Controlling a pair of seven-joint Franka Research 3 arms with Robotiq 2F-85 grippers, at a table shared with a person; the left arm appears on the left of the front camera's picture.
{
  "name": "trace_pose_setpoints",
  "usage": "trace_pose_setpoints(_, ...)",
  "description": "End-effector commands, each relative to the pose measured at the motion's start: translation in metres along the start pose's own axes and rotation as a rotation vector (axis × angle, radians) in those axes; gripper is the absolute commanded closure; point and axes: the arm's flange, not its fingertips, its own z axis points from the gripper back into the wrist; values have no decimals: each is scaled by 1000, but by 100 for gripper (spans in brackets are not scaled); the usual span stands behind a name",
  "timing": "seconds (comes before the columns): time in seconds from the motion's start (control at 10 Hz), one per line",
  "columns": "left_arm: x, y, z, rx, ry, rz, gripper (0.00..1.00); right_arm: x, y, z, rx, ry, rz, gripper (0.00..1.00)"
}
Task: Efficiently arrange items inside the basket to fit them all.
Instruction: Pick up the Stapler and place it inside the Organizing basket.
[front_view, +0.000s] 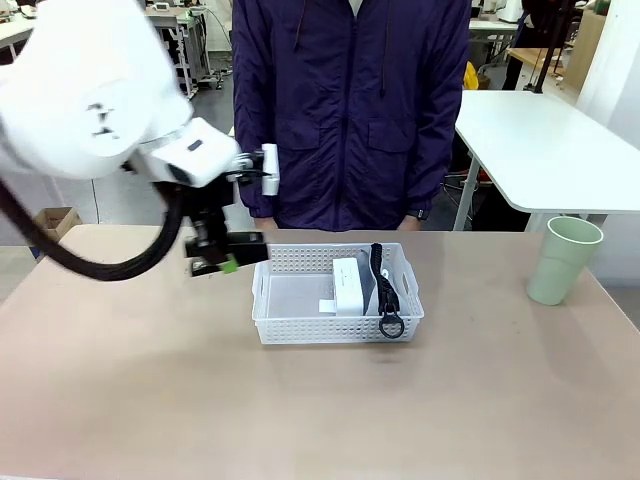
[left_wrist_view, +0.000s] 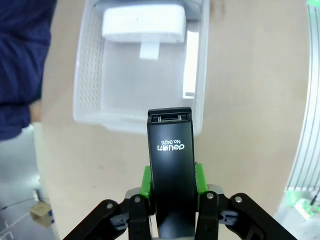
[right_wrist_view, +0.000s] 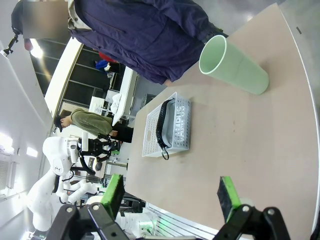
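My left gripper (front_view: 215, 260) hangs just left of the basket (front_view: 300, 325), shut on a black stapler (left_wrist_view: 171, 150) that sticks out between its green pads (left_wrist_view: 146, 181). In the left wrist view the stapler's tip points at the near wall of the basket (left_wrist_view: 87, 75). A small white box (front_view: 347, 285) stands in the basket, and beside it, at the right end, the grey pouch (front_view: 369, 285) with its black strap (front_view: 386, 295) draped over the rim. The pale green cup (front_view: 563, 260) stands upright on the table at the right. My right gripper (right_wrist_view: 171, 196) is open, far from the cup (right_wrist_view: 235, 67).
A person in a dark blue jacket (front_view: 350, 110) stands at the far edge behind the basket. The left half of the basket floor (left_wrist_view: 135, 80) is bare. A white table (front_view: 545, 150) stands behind on the right.
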Motion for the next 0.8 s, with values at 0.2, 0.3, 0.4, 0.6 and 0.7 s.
trace_pose_setpoints(0.2,89,43,-34,-27,67,40,63,0,-1,1,-4,4,15,0)
trace_pose_setpoints(0.3,101,51,-49,-12,79,66,63,0,-1,1,-4,4,15,0)
trace_pose_setpoints(0.4,104,59,-69,-13,75,107,63,0,-1,1,-4,4,15,0)
trace_pose_setpoints(0.6,94,66,-97,-19,61,199,63,0,-1,1,-4,4,15,0)
trace_pose_setpoints(0.7,91,65,-112,-16,91,231,63,0,-1,1,-4,4,15,0)
